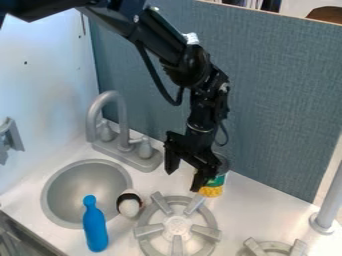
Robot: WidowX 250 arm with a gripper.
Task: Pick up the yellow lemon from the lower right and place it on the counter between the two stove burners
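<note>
Looking at the hand (185, 174) hanging released above the desk (244, 212), one finger right beside the green-and-yellow can (213, 186) near the back panel (280, 90); spotting the blue bottle (95, 230) by the sink (45, 192), plus the grey burner (177, 226) in front of the can

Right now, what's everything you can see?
Sink: one, gray, left
Faucet: one, gray, behind sink
Bottle: one, blue, at sink's front
Small round object: one, black and white, beside sink
Burners: two, gray, front
Panel: one, blue-gray, back
Can: one, green and yellow, near panel
Post: one, gray, right
Wall fixture: one, gray, left
Rounded object: one, brown, top right
Counter: one, white, underneath
Arm: one, black, from top
Gripper: one, black, center
</note>
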